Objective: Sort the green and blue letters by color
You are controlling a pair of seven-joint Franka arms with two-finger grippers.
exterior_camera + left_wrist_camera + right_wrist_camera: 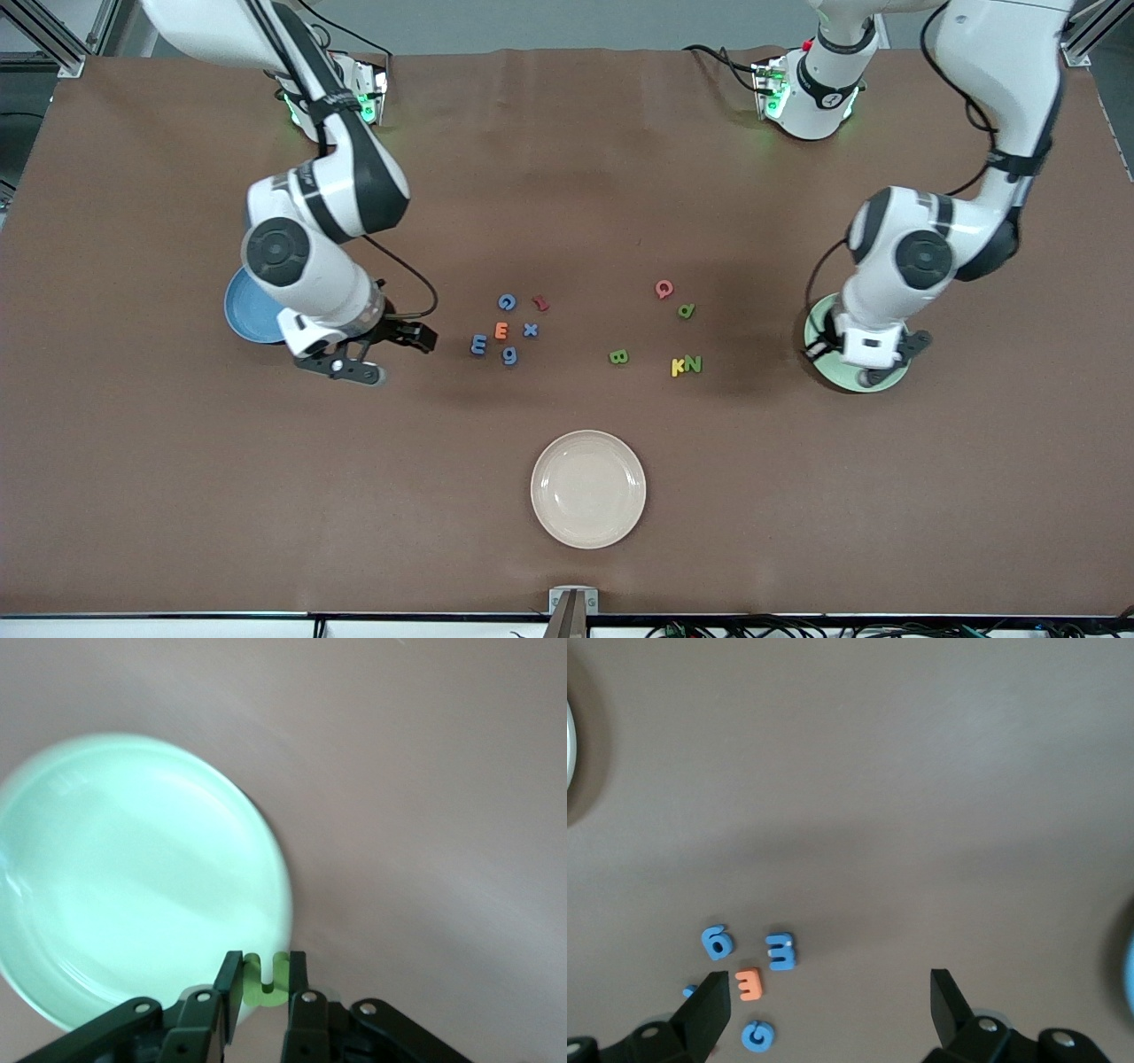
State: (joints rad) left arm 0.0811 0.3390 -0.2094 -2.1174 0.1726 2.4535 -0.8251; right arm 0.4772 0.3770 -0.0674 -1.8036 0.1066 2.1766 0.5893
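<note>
The right gripper is held high over bare table, just beside the blue plate, with its fingers spread wide and nothing between them. The plate is partly covered by the right arm. Open brown table is left between this gripper and the blue cluster, and also toward the front camera.

The blue letters lie in a tight group near the table's middle: G, E, x and g. An orange E is set in their midst, close to all four, and a dark red piece lies just beside the G.

A cream plate sits alone nearer the front camera, well apart from all letters.

Toward the left arm's end, three green letters are scattered loosely: B, p and N. A yellow K touches the N, and a pink Q lies near the p.

The left gripper is held over the edge of the green plate, its fingers pinching the green u. In the left wrist view the u is seen over the plate's rim. Bare table surrounds that plate.
</note>
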